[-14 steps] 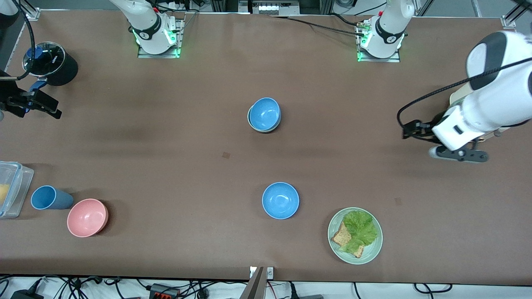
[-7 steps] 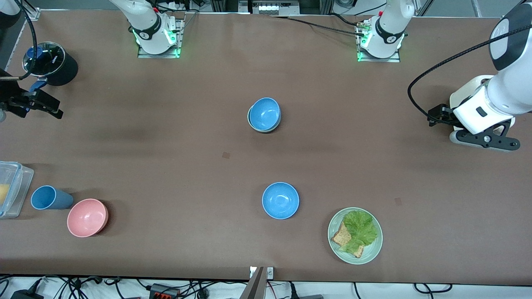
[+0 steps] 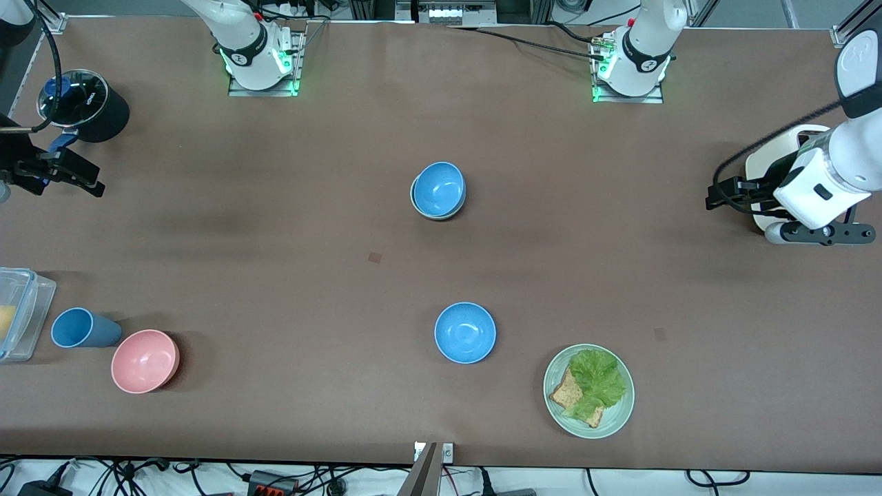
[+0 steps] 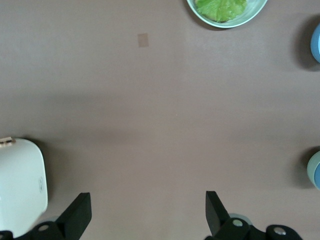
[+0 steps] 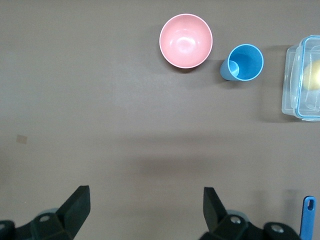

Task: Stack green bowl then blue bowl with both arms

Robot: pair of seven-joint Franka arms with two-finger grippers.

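In the middle of the table the green bowl [image 3: 415, 204] holds a blue bowl [image 3: 439, 187] nested inside it; only the green rim shows. A second blue bowl [image 3: 465, 333] stands alone, nearer the camera. My left gripper [image 3: 820, 234] hangs open and empty over the left arm's end of the table, beside a white box [image 3: 766, 157]. In the left wrist view the left gripper [image 4: 146, 212] has bare table under it, and the green bowl [image 4: 311, 167] shows at the frame edge. My right gripper [image 3: 58, 176] hangs open and empty over the right arm's end; in the right wrist view the right gripper [image 5: 145, 207] is over bare table.
A green plate [image 3: 617, 420] with bread and lettuce lies near the front edge. A pink bowl [image 3: 145, 360], a blue cup [image 3: 83, 328] and a clear container [image 3: 21, 313] stand at the right arm's end, with a black pot [image 3: 86, 103] nearer the bases.
The left arm has swung outward toward its end of the table and toward the bases, stopping beside the white box. The right arm and the bowls have hardly moved.
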